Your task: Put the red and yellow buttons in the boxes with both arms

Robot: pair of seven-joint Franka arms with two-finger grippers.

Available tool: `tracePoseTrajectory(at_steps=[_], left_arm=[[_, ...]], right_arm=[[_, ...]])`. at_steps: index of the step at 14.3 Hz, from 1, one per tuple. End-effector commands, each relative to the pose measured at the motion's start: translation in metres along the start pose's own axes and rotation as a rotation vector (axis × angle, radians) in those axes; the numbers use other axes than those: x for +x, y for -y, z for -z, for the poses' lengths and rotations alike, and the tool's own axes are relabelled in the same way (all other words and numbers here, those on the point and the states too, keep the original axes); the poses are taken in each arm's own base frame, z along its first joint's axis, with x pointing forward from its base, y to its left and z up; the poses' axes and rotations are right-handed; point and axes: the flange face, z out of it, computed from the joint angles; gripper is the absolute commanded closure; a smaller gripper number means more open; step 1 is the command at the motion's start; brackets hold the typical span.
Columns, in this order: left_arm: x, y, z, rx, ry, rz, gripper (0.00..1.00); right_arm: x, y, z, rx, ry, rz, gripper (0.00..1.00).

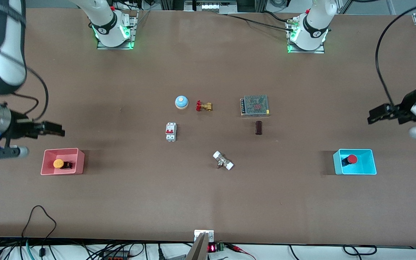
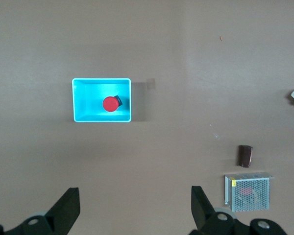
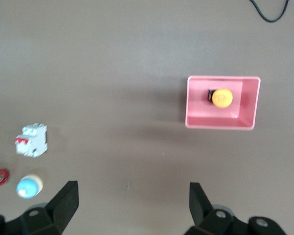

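Even, bright overhead light; soft shadows beside the boxes [image 1: 63, 171] (right wrist view slightly blurred), no glare.

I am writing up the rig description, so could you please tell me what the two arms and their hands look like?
Both arms are white, rounded, jointed links with black bands at the joints, and black cables loop off them. Their bases glow green on metal plates bolted to the table. The left hand and the right hand are black, each with two flat, tapered fingers, seen wide apart in the wrist views. No markings are readable.
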Motion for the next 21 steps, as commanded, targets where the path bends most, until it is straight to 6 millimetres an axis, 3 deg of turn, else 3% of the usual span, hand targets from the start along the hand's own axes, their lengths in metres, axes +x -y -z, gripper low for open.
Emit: tracePoseTrajectory(at_steps=[1,5,9,16,21], left_arm=[[-0.027,-0.004,0.020,0.021,-0.009,-0.010,0.00],[-0.054,-0.008,0.037,0.027,-0.030,-0.022,0.00],[-0.070,-0.008,0.039,0.033,-0.060,-0.040,0.00],[-0.072,-0.009,0.038,0.034,-0.074,-0.040,0.00],[-0.071,-0.009,0.040,0.033,-0.079,-0.032,0.00]], right_arm=[[-0.031,-0.015,0.034,-0.014,0.012,-0.011,0.00],[-0.040,-0.025,0.038,-0.039,0.017,-0.018,0.00],[-0.055,-0.029,0.044,-0.105,0.010,0.017,0.00],[-0.101,-0.030,0.051,-0.099,0.022,-0.043,0.00],[-0.103,-0.038,0.052,-0.097,0.026,-0.059,0.00]])
